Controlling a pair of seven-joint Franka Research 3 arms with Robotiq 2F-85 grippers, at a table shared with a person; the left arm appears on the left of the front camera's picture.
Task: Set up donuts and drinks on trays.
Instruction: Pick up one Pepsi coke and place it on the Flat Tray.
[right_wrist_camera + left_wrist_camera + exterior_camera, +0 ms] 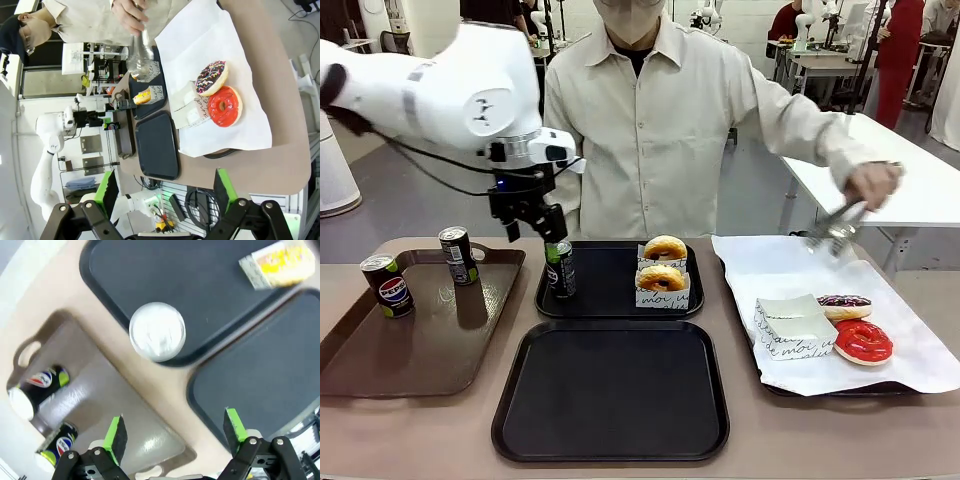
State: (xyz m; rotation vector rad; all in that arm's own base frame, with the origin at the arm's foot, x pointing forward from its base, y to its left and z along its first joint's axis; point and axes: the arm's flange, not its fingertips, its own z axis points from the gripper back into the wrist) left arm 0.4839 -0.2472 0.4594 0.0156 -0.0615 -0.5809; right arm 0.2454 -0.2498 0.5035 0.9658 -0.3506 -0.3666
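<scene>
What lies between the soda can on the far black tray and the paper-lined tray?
Two plain sleeved donuts, one behind the other on that far black tray, shown in the front view.

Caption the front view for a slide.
Open left gripper above a soda can on the far black tray beside two sleeved donuts.

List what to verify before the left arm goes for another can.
1. Left gripper open, above the can, not gripping it: ok.
2. That can upright on the far black tray: ok.
3. Two cans upright on the brown tray: ok.
4. Person's hand with tongs over the paper-lined tray, away from the cans: ok.
5. Right gripper open: ok.
6. Near black tray has a drink: not ok.
</scene>
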